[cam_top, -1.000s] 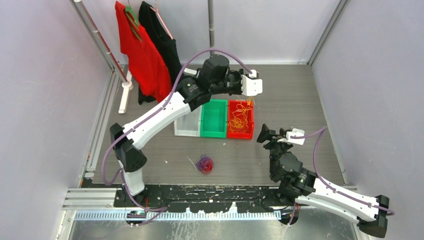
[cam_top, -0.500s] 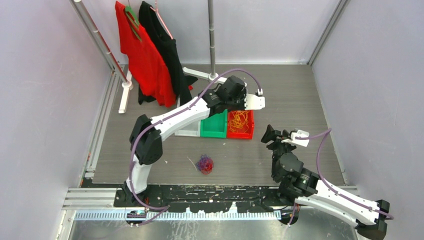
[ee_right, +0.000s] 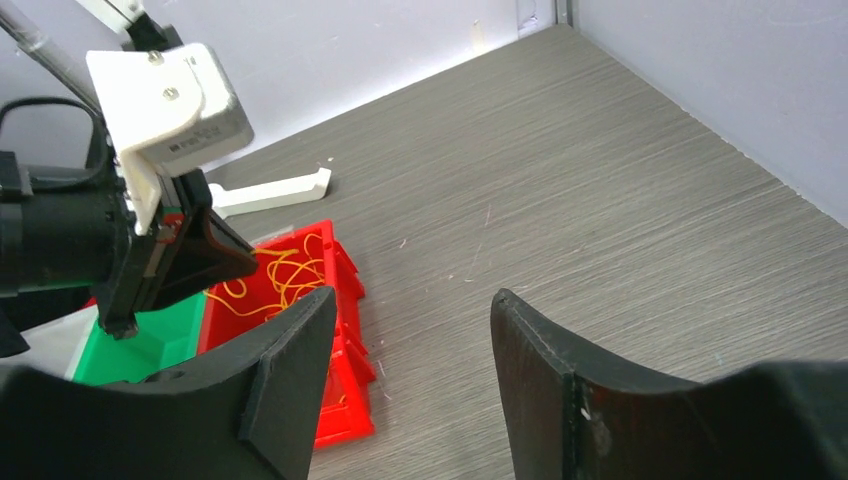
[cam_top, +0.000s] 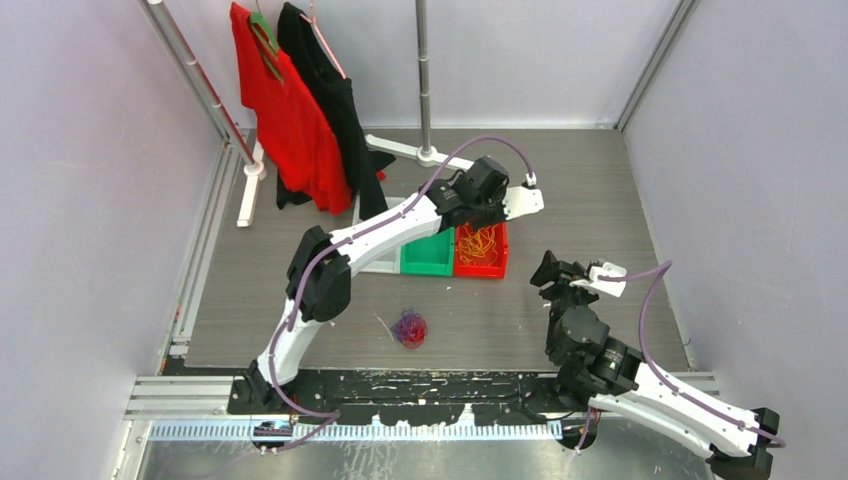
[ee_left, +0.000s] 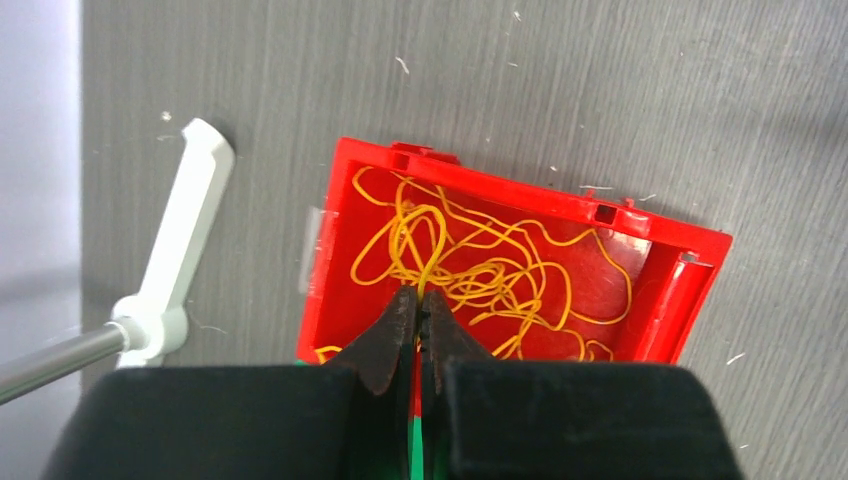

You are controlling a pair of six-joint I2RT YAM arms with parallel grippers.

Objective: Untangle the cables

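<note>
An orange-yellow cable lies as a loose loopy heap in the red bin. My left gripper hangs over the bin's far end. In the left wrist view its jaws are shut on one strand of the orange-yellow cable, just above the red bin. A small wad of dark purple and red cable lies on the table near the front. My right gripper is open and empty, right of the bins; its wrist view shows the orange cable at the left.
A green bin and a white bin stand left of the red one. A red shirt and a black shirt hang on a rack at the back left. The rack's white foot lies behind the bins.
My left gripper has come down and moved toward the front, over the red bin; the orange cable that hung from it now lies mostly in the bin. The right gripper has shifted slightly right.
</note>
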